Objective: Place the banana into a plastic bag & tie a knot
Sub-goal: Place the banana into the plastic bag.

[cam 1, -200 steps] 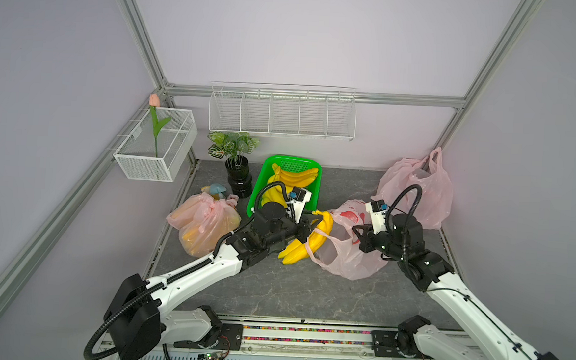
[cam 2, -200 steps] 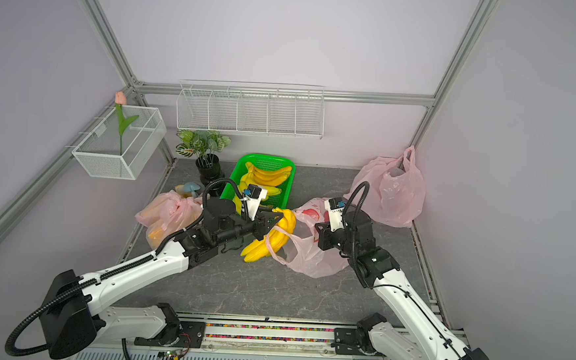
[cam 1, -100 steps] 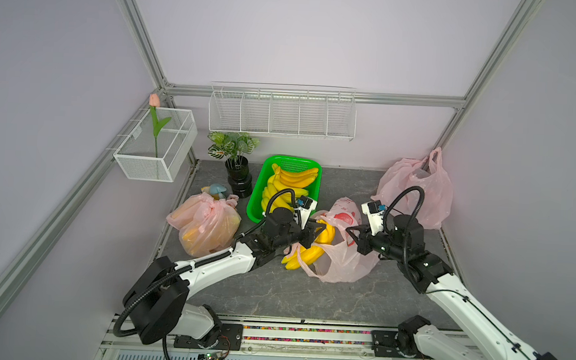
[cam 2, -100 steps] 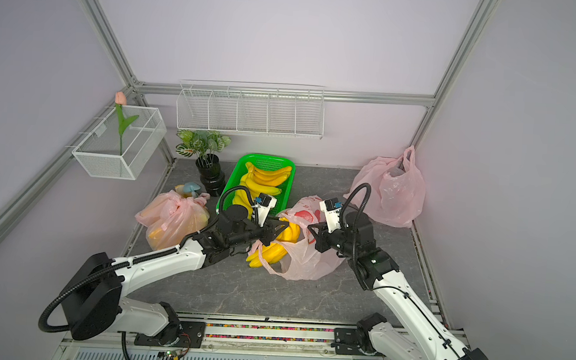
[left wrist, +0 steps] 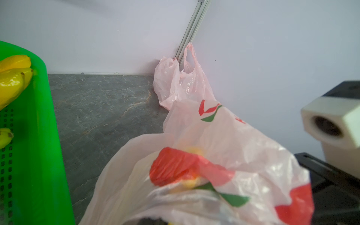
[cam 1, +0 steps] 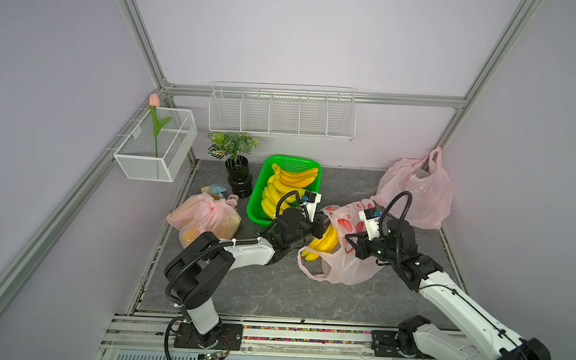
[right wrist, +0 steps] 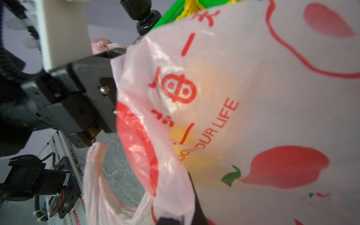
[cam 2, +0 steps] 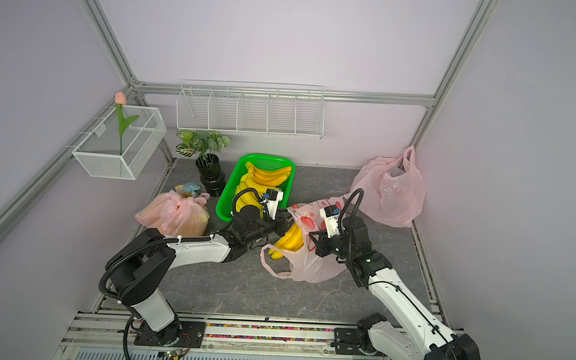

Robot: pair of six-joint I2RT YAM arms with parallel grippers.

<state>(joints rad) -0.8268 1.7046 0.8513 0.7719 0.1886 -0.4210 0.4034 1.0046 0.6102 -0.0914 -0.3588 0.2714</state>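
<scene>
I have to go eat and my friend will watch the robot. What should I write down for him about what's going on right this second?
Left gripper: shut on the top of the banana bunch, which hangs partly inside the printed bag.
Right gripper: shut on the bag's rim, holding the mouth up.
Done: the bunch is out of the green basket and halfway in.
Left to do: let the bunch go inside, gather the bag's top, tie the knot.
Also: more bananas lie in the basket; a tied bag sits on the left arm's side.
</scene>
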